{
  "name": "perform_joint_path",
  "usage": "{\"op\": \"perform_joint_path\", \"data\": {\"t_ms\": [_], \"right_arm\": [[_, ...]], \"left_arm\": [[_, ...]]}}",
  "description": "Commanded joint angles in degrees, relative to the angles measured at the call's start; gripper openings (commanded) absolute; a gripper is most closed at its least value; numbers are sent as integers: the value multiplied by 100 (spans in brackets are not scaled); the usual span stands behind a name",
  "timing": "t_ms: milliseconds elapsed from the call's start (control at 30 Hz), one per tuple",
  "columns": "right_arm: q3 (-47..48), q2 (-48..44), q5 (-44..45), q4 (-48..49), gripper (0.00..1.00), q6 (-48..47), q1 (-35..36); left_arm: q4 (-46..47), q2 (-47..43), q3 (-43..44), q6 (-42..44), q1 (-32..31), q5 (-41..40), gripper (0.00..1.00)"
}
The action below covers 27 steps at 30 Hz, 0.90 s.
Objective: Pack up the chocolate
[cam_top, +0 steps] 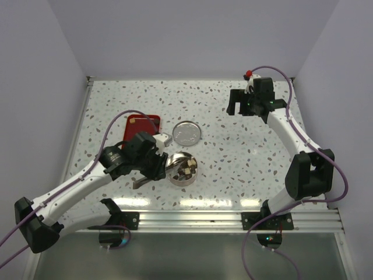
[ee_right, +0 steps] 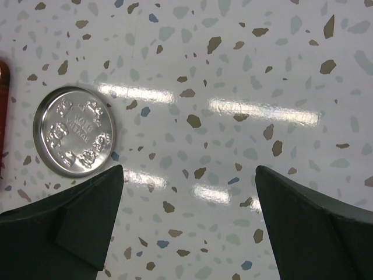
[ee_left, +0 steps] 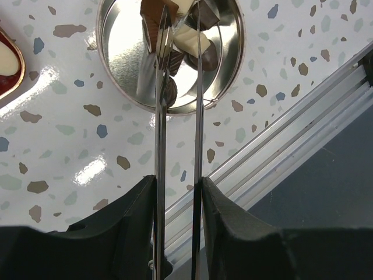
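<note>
The open round tin [cam_top: 182, 169] holds several chocolate chunks, dark brown [ee_left: 207, 57] and pale cream [ee_left: 187, 39]. My left gripper [ee_left: 178, 186] is shut on a pair of thin metal tongs [ee_left: 161, 116]. The tong tips reach into the tin [ee_left: 119, 52] among the chunks, and a pale chunk lies between the blades. I cannot tell whether they grip it. In the top view the left gripper [cam_top: 150, 160] sits just left of the tin. My right gripper [cam_top: 242, 105] is open and empty, high at the far right, and its wrist view [ee_right: 189, 192] shows bare table between the fingers.
The tin's embossed lid [cam_top: 188, 133] lies flat behind the tin and also shows in the right wrist view [ee_right: 74, 131]. A red tray [cam_top: 143, 125] lies left of the lid, with a pale piece [ee_left: 4, 58] on it. An aluminium rail [cam_top: 233, 219] runs along the near edge.
</note>
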Motion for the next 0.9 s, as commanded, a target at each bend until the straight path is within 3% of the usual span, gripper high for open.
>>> {"op": "perform_joint_path", "data": {"t_ms": [0,467,667,867], "right_arm": [[75,-19,-57,-42,99,15,-14],[171,-124,-40,-94,99,-20,-5],[127,-186,-75,-85,99,-3,-14],[40,-239,-180,2,99,32,-14]], "left_arm": [[21,-6,146,-98,-56,-67,41],[-585,73,954,17,-64,-1262,41],[380,512,1086,131,137,-1263,40],[1838,952,1200,210,980,-1034,39]]}}
